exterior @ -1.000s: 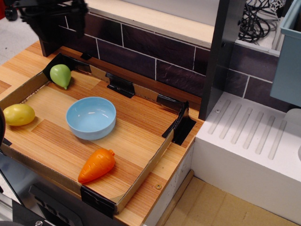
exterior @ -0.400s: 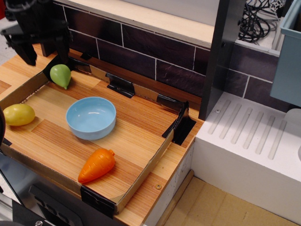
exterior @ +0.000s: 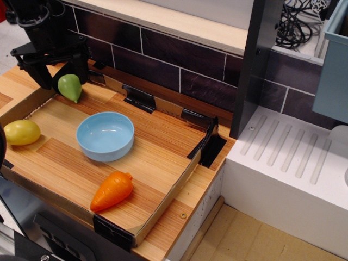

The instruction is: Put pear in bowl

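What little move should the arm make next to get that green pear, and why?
Probably shift a little to the right, over the pear, then close. The gripper is open, with its jaws just beside the pear in the tray's far left corner, and it does not seem to be gripping it yet. The blue bowl sits empty nearby, waiting.

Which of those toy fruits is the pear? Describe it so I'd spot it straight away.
Start at the shallow wooden tray with the light blue bowl in it. Look to the tray's far left corner, by the black gripper, whose open jaws stand just beside the pear. It is the only light green piece, rounded with a tapered end, unlike the yellow fruit and the orange carrot.
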### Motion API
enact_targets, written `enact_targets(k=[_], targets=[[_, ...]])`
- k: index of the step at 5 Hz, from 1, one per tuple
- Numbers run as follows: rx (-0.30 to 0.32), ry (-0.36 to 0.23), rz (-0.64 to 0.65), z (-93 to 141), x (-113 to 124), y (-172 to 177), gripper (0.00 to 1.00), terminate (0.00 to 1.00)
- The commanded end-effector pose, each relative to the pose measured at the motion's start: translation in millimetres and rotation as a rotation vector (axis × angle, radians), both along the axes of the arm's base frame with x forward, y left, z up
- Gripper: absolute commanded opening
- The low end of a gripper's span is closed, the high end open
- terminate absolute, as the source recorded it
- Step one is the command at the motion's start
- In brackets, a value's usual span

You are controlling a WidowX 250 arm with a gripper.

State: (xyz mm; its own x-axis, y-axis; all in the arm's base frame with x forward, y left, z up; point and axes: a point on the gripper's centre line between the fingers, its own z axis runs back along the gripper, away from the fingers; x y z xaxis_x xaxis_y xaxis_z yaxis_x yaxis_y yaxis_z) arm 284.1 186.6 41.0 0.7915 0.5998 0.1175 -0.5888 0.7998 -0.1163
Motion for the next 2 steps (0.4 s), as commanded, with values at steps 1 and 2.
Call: enact_targets(k=[1,2], targets=[[0.025,-0.051,0.038,12.4,15.4,2.3,1.00,0.00],[0.030,-0.042,0.070,11.3,19.4,10.2,1.00,0.00]])
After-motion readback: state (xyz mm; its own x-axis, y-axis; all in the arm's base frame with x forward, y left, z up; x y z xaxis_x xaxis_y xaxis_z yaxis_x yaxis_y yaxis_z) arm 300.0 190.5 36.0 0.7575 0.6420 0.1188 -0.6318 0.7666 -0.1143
